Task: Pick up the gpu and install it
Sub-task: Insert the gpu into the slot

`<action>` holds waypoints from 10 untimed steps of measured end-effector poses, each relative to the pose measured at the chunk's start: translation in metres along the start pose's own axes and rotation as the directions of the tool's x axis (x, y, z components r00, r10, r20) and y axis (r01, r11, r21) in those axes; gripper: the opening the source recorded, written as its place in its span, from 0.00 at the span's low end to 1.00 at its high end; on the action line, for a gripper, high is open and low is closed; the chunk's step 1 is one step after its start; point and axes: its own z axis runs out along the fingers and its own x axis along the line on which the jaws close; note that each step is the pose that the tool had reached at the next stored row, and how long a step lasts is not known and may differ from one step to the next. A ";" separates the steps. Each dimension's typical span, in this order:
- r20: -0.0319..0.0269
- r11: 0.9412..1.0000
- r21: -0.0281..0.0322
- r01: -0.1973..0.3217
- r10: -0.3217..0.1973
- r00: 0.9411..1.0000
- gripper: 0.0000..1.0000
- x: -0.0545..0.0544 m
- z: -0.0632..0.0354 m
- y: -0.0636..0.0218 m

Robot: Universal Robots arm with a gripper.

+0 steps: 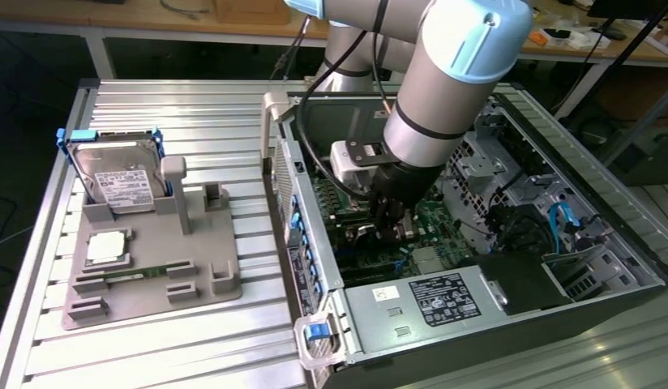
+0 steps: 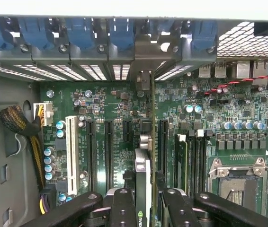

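Observation:
The gpu (image 2: 143,177) shows edge-on in the wrist view as a thin dark strip with a silvery part near the fingers. It runs across the green motherboard (image 2: 101,101) towards the case's rear slot openings, where its metal bracket (image 2: 147,59) meets the wall. My gripper (image 2: 148,208) is shut on the gpu, one black finger on each side of it. The card stands between long black expansion slots; I cannot tell how deep it sits. In the exterior view my gripper (image 1: 386,225) reaches down inside the open computer case (image 1: 312,267), over the motherboard.
A grey fixture tray (image 1: 210,284) lies at the exterior view's left, bearing a silver hard drive (image 1: 120,182), a processor (image 1: 104,247) and a memory stick (image 1: 134,275). A power supply (image 1: 431,296) fills the case's near end. Near the card are a white slot (image 2: 71,146), a cable bundle (image 2: 22,127) and a processor socket (image 2: 238,182).

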 end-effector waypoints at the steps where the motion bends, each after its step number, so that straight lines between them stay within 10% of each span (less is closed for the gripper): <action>1: 0.000 1.000 0.000 0.006 -0.006 1.000 0.27 -0.001 0.0001 0.0000; 10: -0.001 1.000 0.000 0.006 -0.006 1.000 0.27 0.000 0.0064 0.0000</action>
